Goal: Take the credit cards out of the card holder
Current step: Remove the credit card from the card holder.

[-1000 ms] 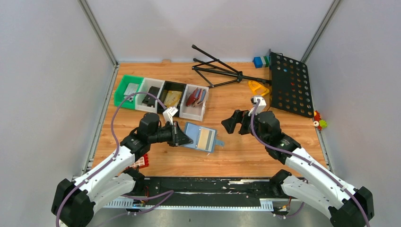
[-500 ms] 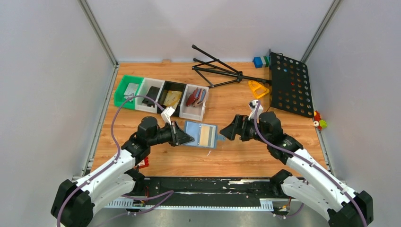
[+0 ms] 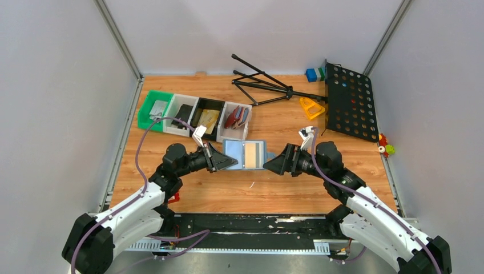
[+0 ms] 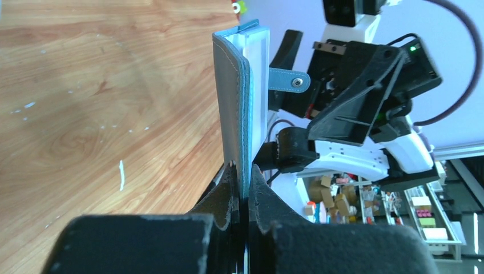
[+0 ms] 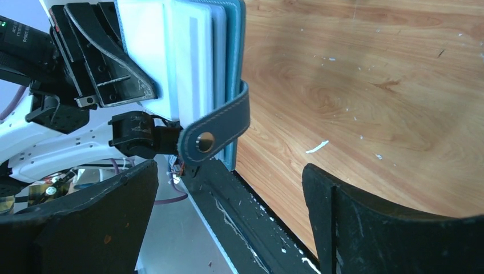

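My left gripper (image 3: 229,162) is shut on the left edge of the slate-blue card holder (image 3: 234,154) and holds it off the table, spread open with its light blue inside upward. A tan credit card (image 3: 253,153) sits in its right half. In the left wrist view the card holder (image 4: 233,97) stands edge-on between the pinched fingers (image 4: 227,191). My right gripper (image 3: 271,164) is open just right of the holder. In the right wrist view pale card edges (image 5: 194,63) show in the holder (image 5: 235,51), and its snap strap (image 5: 220,128) hangs just beyond the wide-open gripper (image 5: 228,171).
A row of bins stands at the back left: a green bin (image 3: 149,117), a white bin (image 3: 173,127), a black bin (image 3: 200,103) and a white bin (image 3: 244,132) with a dark red wallet (image 3: 231,117). A black folded stand (image 3: 262,84), perforated plate (image 3: 349,101) and yellow piece (image 3: 311,107) lie back right.
My left gripper has carried the card holder slightly up, turning it square. My right gripper has moved left and down to the holder's right edge, staying open.
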Motion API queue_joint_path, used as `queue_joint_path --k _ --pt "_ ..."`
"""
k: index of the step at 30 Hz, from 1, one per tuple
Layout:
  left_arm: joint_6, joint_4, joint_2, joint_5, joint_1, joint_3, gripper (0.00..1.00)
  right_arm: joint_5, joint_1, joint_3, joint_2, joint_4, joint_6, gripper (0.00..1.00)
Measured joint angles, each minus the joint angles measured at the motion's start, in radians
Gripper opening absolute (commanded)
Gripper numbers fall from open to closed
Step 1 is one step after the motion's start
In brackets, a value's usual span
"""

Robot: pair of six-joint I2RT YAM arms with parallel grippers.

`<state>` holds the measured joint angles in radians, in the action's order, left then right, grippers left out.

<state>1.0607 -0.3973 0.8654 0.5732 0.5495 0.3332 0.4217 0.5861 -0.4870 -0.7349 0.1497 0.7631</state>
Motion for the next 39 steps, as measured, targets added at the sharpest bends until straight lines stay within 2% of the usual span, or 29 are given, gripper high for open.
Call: queue_joint_path --k 2,7,9,11,17,24,31,39 --pt "0.031 -0.042 0.005 0.005 0.0 -0.007 0.0 0.009 0.0 0.011 0.0 -0.019 0.012 0.86" --pt "0.089 -0.127 0.025 0.027 0.0 -0.018 0.0 0.033 0.0 0.028 -0.003 -0.07 0.04 0.61" --pt "0.103 -0.144 0.027 0.032 0.0 -0.019 0.0 0.033 0.0 0.028 -0.008 -0.09 0.05 0.54" --pt "0.115 -0.163 0.028 0.04 0.0 -0.019 0.0 0.032 0.0 0.028 -0.011 -0.105 0.06 0.54" --pt "0.132 -0.185 0.028 0.056 0.0 -0.019 0.0 0.038 0.0 0.029 -0.027 -0.176 0.098 0.64" --pt "0.144 -0.198 0.028 0.071 0.0 -0.019 0.0 0.088 0.0 0.036 -0.078 -0.314 0.153 0.63" --pt "0.15 -0.214 0.029 0.088 0.0 -0.019 0.0 0.129 0.0 0.036 -0.144 -0.374 0.169 0.56" --pt "0.149 -0.222 0.048 0.103 0.0 -0.019 0.0 0.156 0.0 0.035 -0.194 -0.394 0.175 0.33"
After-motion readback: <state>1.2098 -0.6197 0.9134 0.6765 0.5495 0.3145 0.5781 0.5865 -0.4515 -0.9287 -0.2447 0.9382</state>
